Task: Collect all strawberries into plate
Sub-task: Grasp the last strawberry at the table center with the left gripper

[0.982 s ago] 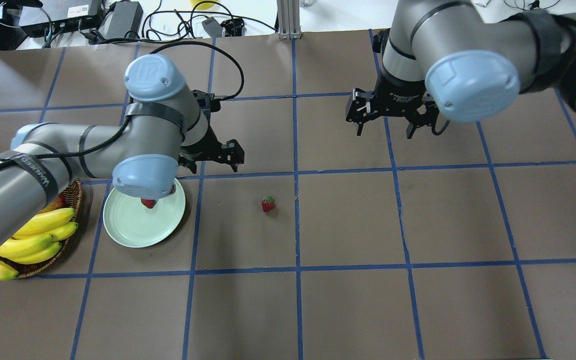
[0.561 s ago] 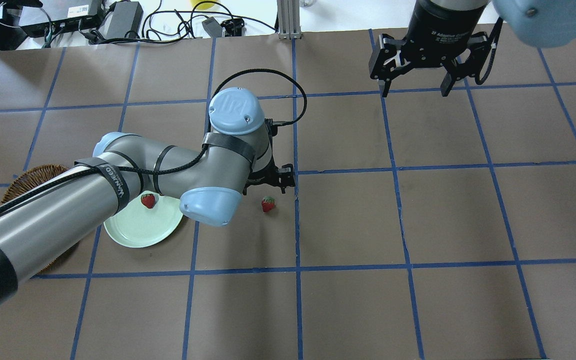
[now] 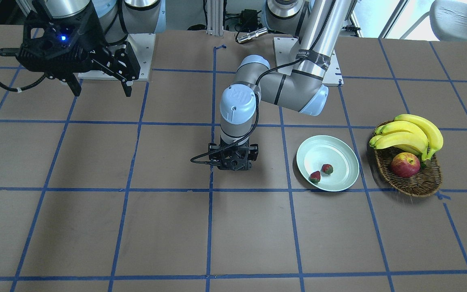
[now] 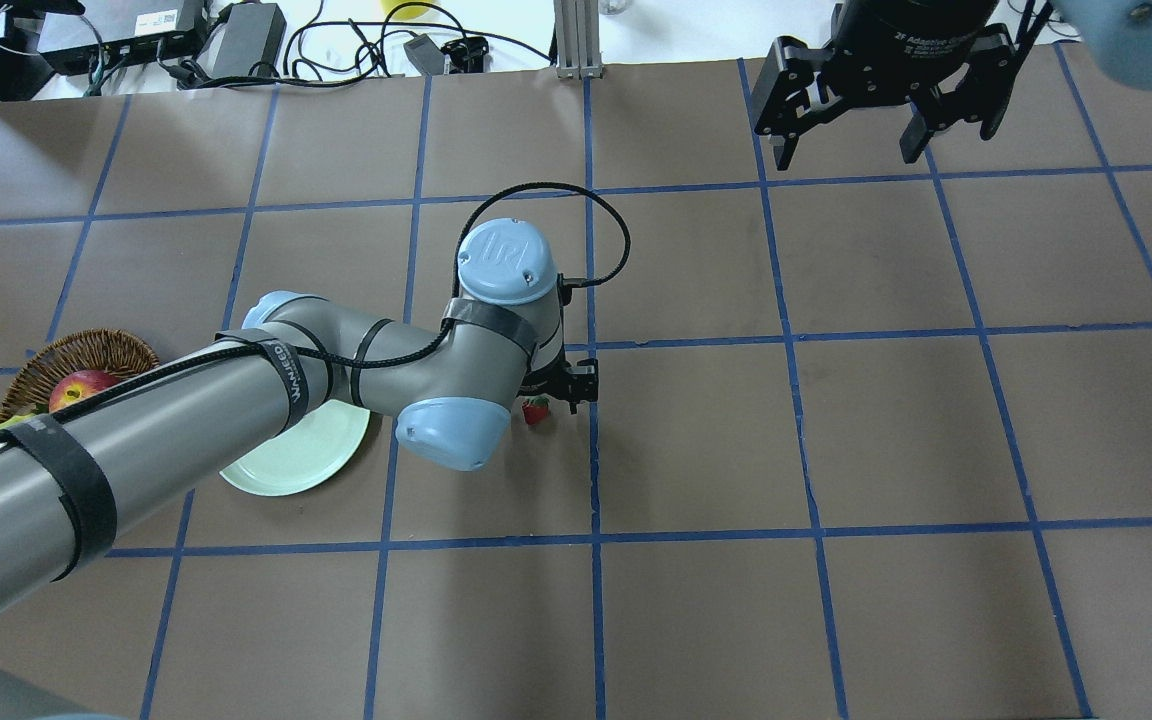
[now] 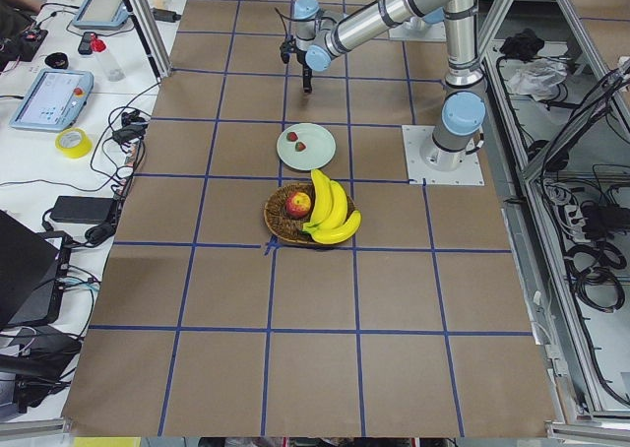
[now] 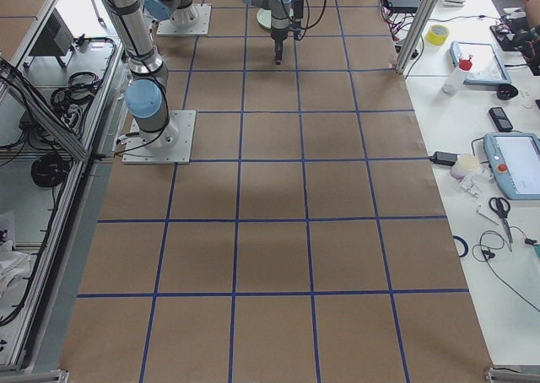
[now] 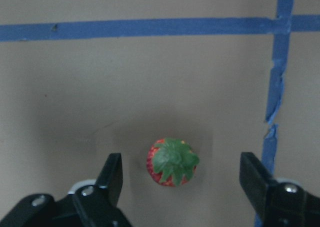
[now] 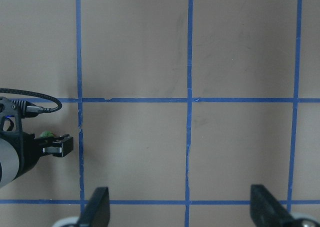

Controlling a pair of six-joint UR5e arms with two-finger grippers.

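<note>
Two strawberries [image 3: 315,177] [image 3: 327,168] lie in the pale mint plate [image 3: 326,148], which also shows in the overhead view [image 4: 286,462], partly under my left arm. The third strawberry [image 4: 536,410] lies on the brown table right of the plate. My left gripper [image 4: 554,398] points straight down over it, open. In the left wrist view the berry [image 7: 172,162] sits between the two fingers [image 7: 112,174], touching neither. In the front view the gripper body [image 3: 233,156] hides it. My right gripper [image 4: 847,158] is open and empty, high over the far right of the table [image 3: 103,92].
A brown wicker basket [image 3: 416,184] with bananas [image 3: 412,134] and a red-yellow apple [image 3: 405,165] stands beside the plate, on the side away from the lone berry. Blue tape lines [image 4: 591,450] run just right of that berry. Cables and electronics [image 4: 236,40] lie beyond the table's far edge.
My left arm has swung right from over the plate to the lone strawberry and come down around it. My right gripper has pulled back toward the far right edge.
</note>
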